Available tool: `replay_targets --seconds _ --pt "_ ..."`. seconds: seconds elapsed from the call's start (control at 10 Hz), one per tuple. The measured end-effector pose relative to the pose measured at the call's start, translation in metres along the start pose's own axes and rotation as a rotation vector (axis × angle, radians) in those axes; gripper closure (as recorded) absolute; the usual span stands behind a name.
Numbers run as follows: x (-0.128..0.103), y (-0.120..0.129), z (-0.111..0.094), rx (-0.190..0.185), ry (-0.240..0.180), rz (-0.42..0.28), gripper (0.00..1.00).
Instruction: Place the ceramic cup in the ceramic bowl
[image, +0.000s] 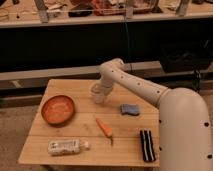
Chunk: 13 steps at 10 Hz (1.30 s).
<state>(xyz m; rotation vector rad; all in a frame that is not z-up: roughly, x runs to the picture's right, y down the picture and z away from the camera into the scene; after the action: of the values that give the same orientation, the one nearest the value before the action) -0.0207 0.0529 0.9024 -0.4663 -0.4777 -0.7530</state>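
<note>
The arm is smooth and cream-white, made of rounded tubular segments with a bulbous elbow joint. Small dark dots mark its broad, domed base shell. The equally pale pincer sits at twelve o'clock of the counter's middle.

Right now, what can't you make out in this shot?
Camera view only.
- Cup: largely hidden by the gripper at it, mid-back of the table.
- Bottle label: too small to read.
- Table's right side: behind the robot's body.
- Shelf clutter: blurred, cut by the top edge.
</note>
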Motion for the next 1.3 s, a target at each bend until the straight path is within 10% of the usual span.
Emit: replay_targets --seconds 0.4,1.3 --pt "0.001 -0.001 0.004 0.0 0.0 -0.008 0.96" --pt "-0.04 -0.038 -0.042 -0.008 0.002 -0.105 1.0"
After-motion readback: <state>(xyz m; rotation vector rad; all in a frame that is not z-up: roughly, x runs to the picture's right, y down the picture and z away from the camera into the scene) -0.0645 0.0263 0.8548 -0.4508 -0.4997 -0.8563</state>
